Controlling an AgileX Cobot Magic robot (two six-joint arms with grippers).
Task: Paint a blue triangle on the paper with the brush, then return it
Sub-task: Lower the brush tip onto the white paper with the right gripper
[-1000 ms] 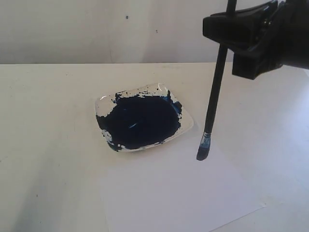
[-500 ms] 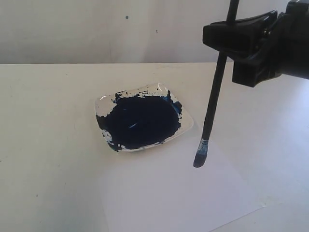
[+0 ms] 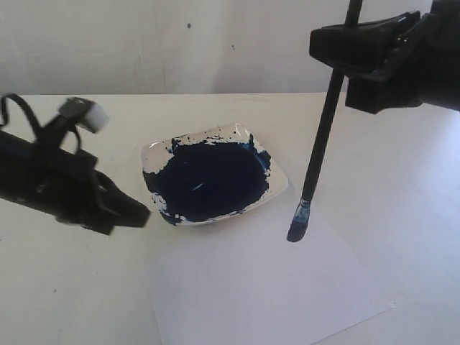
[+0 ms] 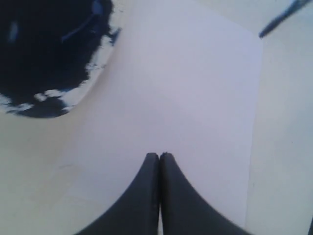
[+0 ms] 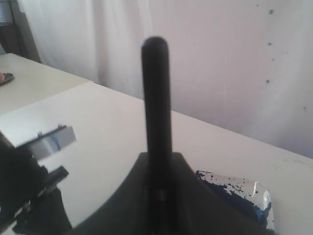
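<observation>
Just beside the brush (image 3: 320, 144), the dish (image 3: 153, 154) holds dark navy paint (image 3: 210, 181).

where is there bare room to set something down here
Free: table behind the dish; table beyond the paper's right edge; the paper's blank near half. Crowded: between dish and brush under the right tool, and by the left tool.

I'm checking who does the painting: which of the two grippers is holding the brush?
The right gripper, upper right in the exterior view: its jaws clamp the brush, tip down. The left gripper is shut on nothing.
</observation>
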